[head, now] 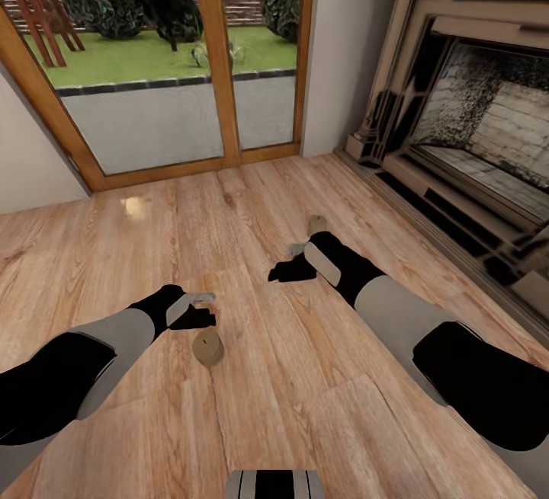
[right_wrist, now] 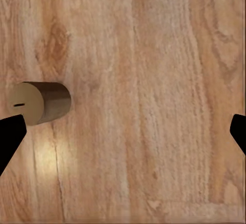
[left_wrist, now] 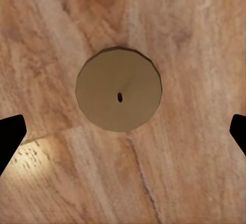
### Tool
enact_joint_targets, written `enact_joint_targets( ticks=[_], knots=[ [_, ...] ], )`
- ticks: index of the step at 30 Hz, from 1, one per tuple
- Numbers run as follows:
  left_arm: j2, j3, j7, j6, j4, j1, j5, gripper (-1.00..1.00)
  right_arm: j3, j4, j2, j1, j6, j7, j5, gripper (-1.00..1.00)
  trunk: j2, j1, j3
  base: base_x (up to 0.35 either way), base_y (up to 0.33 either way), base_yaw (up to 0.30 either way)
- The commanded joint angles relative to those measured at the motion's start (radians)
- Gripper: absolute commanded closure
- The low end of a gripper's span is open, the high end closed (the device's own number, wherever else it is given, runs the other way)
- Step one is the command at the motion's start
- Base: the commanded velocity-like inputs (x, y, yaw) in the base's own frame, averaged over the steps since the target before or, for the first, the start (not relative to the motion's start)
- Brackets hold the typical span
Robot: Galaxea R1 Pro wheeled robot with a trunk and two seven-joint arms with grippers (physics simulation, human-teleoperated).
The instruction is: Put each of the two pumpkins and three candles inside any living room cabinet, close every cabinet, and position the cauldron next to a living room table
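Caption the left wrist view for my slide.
Open left claw poised directly above an upright candle on the wooden floor.

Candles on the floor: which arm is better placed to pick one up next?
Left, probably. In the left wrist view a candle sits centred between the open left gripper fingertips. In the right wrist view the other candle lies off beside one fingertip of the open right gripper.
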Motion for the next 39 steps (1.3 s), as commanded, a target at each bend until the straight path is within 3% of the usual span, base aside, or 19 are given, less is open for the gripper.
enact_joint_targets(
  ticks=[1,27,39],
  knots=[
    [0.0,-0.008,0.001,0.004,-0.001,0.0,0.009,-1.0,0.006,-0.005,-0.004,-0.001,0.004,-0.009,-0.012,-1.0,0.0,0.0,-0.001,0.0,0.0,0.0],
    [0.001,-0.007,0.001,0.003,-0.002,0.0,0.009,-1.0,0.008,-0.016,-0.039,0.024,0.014,-0.01,-0.011,-1.0,-0.006,0.012,-0.101,0.0,0.0,0.0],
    [0.002,-0.005,0.0,0.001,-0.004,0.0,0.011,-1.0,0.009,-0.016,-0.038,0.026,0.014,-0.01,-0.011,-1.0,-0.006,0.012,-0.101,0.036,0.017,0.0]
  ],
)
